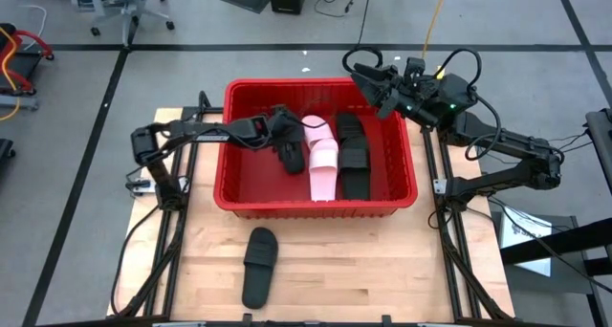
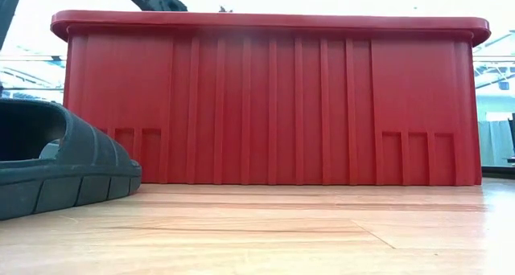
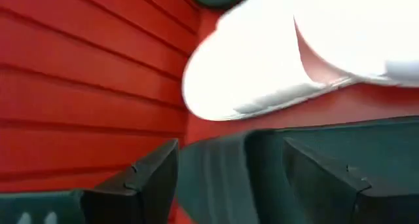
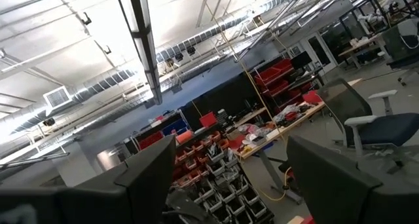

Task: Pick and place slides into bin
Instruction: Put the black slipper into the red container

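Reaching over the left wall of the bin [image 1: 232, 145], the left arm holds the left gripper [image 1: 284, 136] low inside the crate, directly above a black slide [image 1: 288, 156] that lies on the crate floor. In the left wrist view the two dark fingers [image 3: 147, 181] stand spread with a clear gap between them, and the black slide [image 3: 222, 175] lies in that gap; whether the fingers touch it cannot be told. A pale pink-white slide [image 3: 275, 47] lies just beyond the fingers, against the red ribbed wall [image 3: 78, 73].

The bin is a red crate set on the wooden table [image 1: 382, 260] toward its far side. In the high view it contains the black slide under the left gripper, two pink-white slides [image 1: 322, 160] lying lengthwise at the middle, and two more black slides [image 1: 355, 160] just beside them on the right. One further black slide [image 1: 258, 266] lies on the table outside the bin, near the front edge and left of centre. In the low view this slide [image 2: 56, 166] appears at the left, close to the camera, with the bin's front wall [image 2: 273, 106] behind it.

The right gripper [image 1: 378, 88] is raised above the far right corner of the bin and tilted upward. Its fingers [image 4: 147, 178] are parted with nothing between them; only the room's ceiling and shelving show past them.
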